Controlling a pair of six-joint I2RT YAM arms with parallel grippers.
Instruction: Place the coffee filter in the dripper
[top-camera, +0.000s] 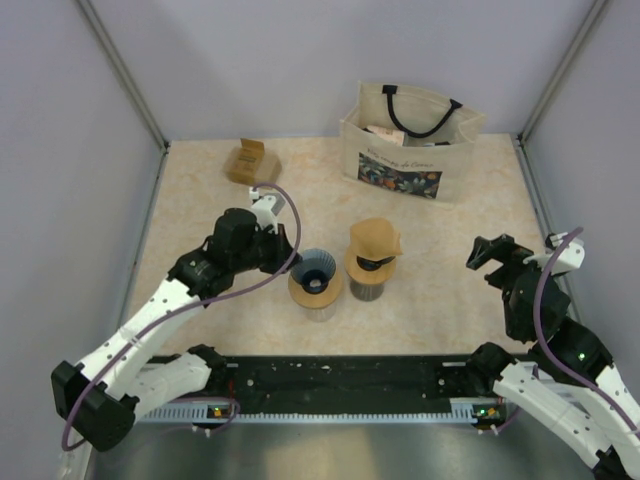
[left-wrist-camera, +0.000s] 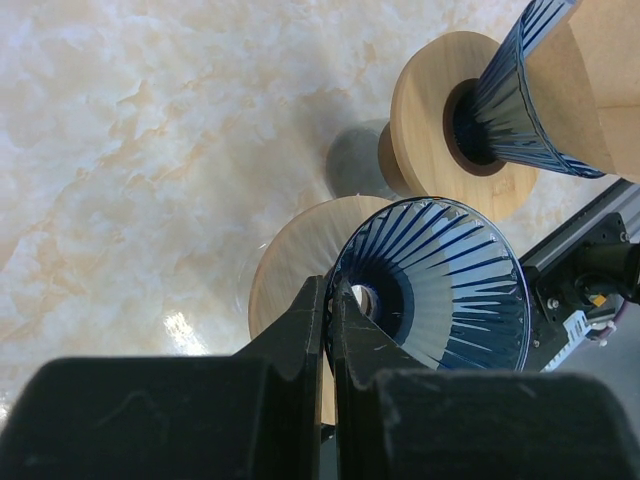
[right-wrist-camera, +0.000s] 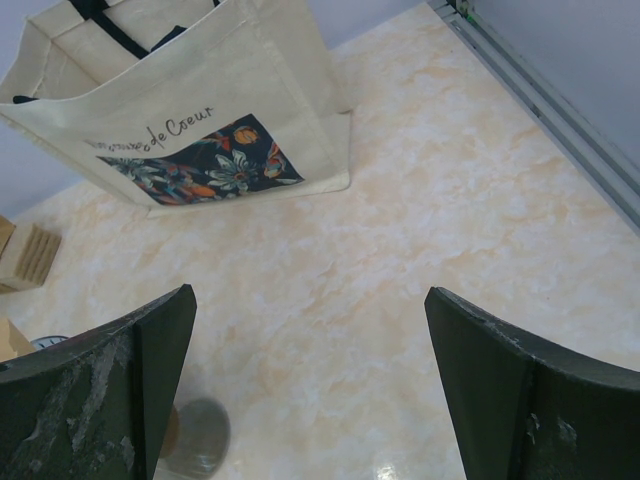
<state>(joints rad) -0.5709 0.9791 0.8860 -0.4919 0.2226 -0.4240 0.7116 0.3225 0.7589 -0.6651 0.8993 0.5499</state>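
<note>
Coffee filter (top-camera: 375, 238): brown paper cone, seated in the second dripper (top-camera: 370, 268), at 2 o'clock from the empty dripper (top-camera: 315, 278) and close beside it.
Empty dripper: blue ribbed cone with a wooden collar, near the middle of the tabletop (top-camera: 450, 300); no paper is inside it.
Left hand (left-wrist-camera: 328, 290): fingers pressed together at the 9 o'clock rim of the empty dripper. The rim runs behind the fingertips, so it may be nipped between them, but the wrist view does not settle this.
Right hand (right-wrist-camera: 310, 390): spread wide and holding nothing, at 3 o'clock, well apart from both drippers.
Handling, filter: judged very light, thin and soft. It will crease or fold under a hard pinch and may lift askew.
Grasp point, filter: the exposed upper rim, one wall taken between the fingers with a light pinch; avoid squeezing across the whole cone.
Handling, drippers: judged rigid, smooth and breakable, each perched on a base and liable to tip if pushed sideways.
Other items: tote bag (top-camera: 405, 140) at 1 o'clock on the far edge; small wooden holder (top-camera: 248, 160) at 11 o'clock.
</note>
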